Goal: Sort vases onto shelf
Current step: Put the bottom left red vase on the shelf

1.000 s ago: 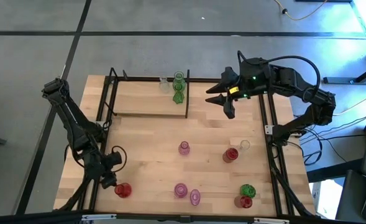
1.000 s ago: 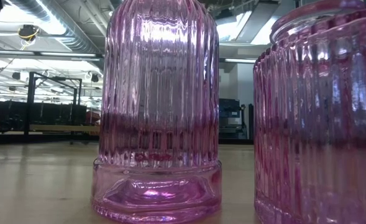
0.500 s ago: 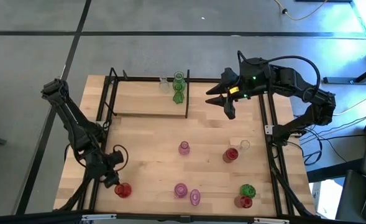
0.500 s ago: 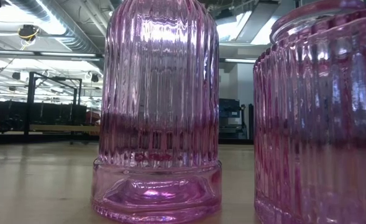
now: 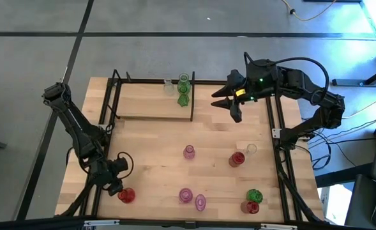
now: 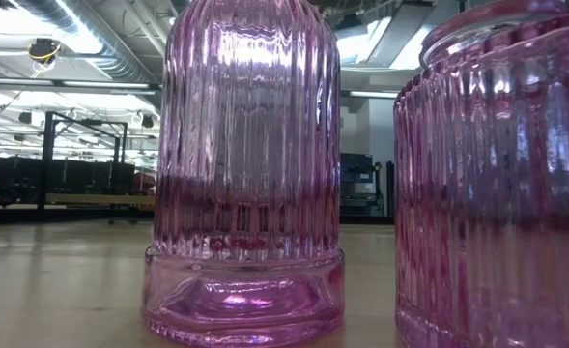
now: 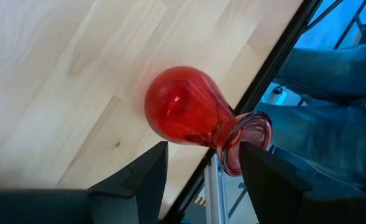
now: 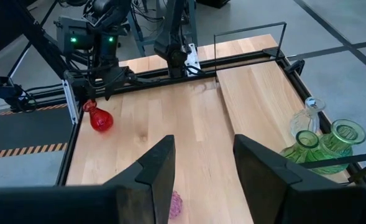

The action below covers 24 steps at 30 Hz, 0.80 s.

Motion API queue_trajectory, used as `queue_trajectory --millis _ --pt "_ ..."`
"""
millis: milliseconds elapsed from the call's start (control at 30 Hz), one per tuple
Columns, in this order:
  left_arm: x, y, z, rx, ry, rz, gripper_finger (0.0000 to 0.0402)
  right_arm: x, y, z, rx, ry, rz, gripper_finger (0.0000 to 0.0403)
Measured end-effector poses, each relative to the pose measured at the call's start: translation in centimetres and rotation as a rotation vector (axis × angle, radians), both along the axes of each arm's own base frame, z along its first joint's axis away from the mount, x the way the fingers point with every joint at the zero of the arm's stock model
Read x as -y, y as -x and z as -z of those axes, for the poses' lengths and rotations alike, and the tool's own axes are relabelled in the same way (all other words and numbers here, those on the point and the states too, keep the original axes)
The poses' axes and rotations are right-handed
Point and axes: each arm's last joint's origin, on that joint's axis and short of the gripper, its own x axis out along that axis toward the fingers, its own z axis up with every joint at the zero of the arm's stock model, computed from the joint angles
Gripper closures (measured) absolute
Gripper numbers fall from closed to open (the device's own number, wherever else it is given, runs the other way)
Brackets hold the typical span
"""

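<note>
The low light-wood shelf with thin black rod edging sits at the far side of the tabletop and carries a small clear glass vase beside two translucent green glass vases, all upright at its right end. The other vases stand on the tabletop, among them two ribbed pink glass vases close to the low camera. The left tool, fingers part open, hangs over a round-bellied red glass vase at the near left edge. The right tool, also part open and empty, hovers just right of the shelf.
</note>
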Motion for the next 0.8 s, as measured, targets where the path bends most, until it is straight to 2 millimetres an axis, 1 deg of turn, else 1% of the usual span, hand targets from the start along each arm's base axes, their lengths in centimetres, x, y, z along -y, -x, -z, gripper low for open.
queue_trajectory --millis 367,633,700,800 --pt "1.2 -0.9 0.9 0.007 0.01 0.004 0.0209 -0.1 0.0 0.0 0.001 -0.013 -0.023 0.0246" --pt "1.6 -1.1 1.7 -0.04 0.003 0.014 0.021 -0.1 0.0 0.0 0.001 -0.014 -0.022 0.0246" --pt "1.7 -1.1 1.8 -0.051 0.003 0.018 0.0218 -0.1 0.0 0.0 0.001 -0.018 -0.02 0.0246" --pt "1.7 -1.1 1.9 -0.058 -0.003 0.029 0.0247 -0.1 0.0 0.0 0.001 -0.03 -0.014 0.0246"
